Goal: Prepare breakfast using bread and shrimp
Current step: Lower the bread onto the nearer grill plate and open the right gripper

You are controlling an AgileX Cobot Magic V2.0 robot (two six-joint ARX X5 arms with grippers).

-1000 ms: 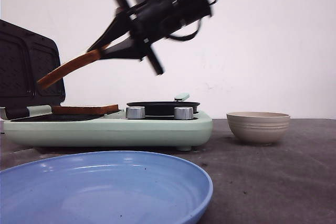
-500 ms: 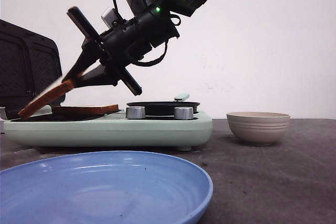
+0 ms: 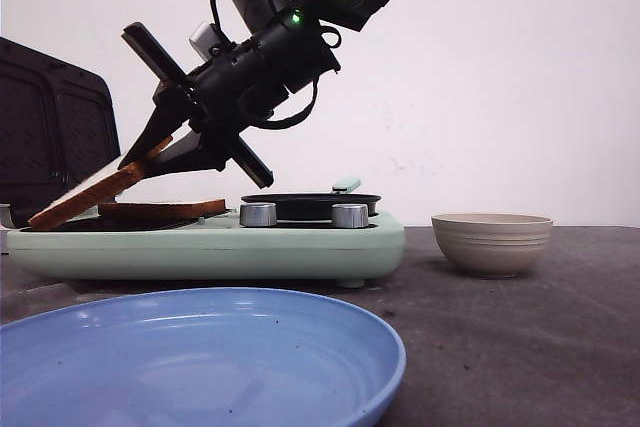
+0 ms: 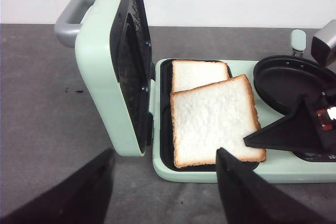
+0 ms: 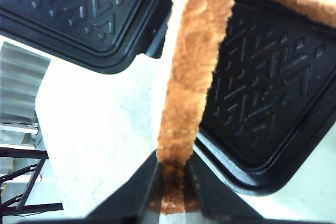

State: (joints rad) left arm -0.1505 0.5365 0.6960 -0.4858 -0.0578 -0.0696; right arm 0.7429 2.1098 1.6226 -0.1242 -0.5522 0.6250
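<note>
Near us the blue plate (image 3: 200, 357) waits. Beyond, our right gripper (image 3: 150, 159), pinching the second bread slice (image 3: 85, 197), has dropped it until its far-left edge touches the sandwich maker (image 3: 210, 247), beside the first slice (image 3: 160, 209): release looks close. Left fingers (image 4: 247, 192) spread, holding nothing.

blocked: raised lid (image 3: 55, 127) left of tray, round pan (image 3: 310, 202) right | free: above blue plate (image 3: 330, 347)
</note>
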